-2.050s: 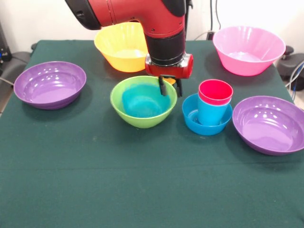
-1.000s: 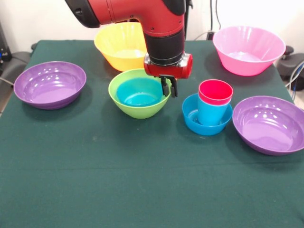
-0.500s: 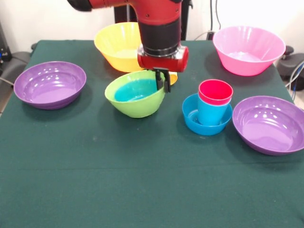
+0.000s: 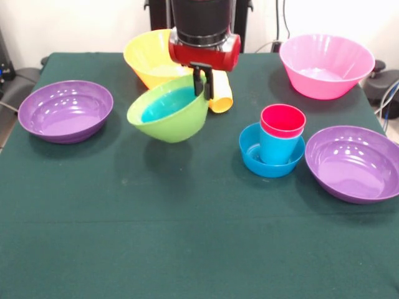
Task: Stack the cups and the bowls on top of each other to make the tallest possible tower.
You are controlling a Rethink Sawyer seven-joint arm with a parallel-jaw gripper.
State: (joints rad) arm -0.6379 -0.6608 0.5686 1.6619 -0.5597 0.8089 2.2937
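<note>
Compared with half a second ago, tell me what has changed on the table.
The end effector has risen, lifting the lime green bowl by its rim clear of the table and slightly toward the picture's left; the small blue bowl rides inside it. That uncovers the yellow-orange cup lying on its side behind. The purple bowls, pink bowl, orange-yellow bowl and the cup stack stayed put.

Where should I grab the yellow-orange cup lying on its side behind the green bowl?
The yellow-orange cup lies tipped over, just beside the lime green bowl that the gripper holds lifted. Probably best to come straight down and pinch across its round body near the middle, fingers either side of its long axis. Its rim faces sideways, so a rim pinch from above would likely not work.
</note>
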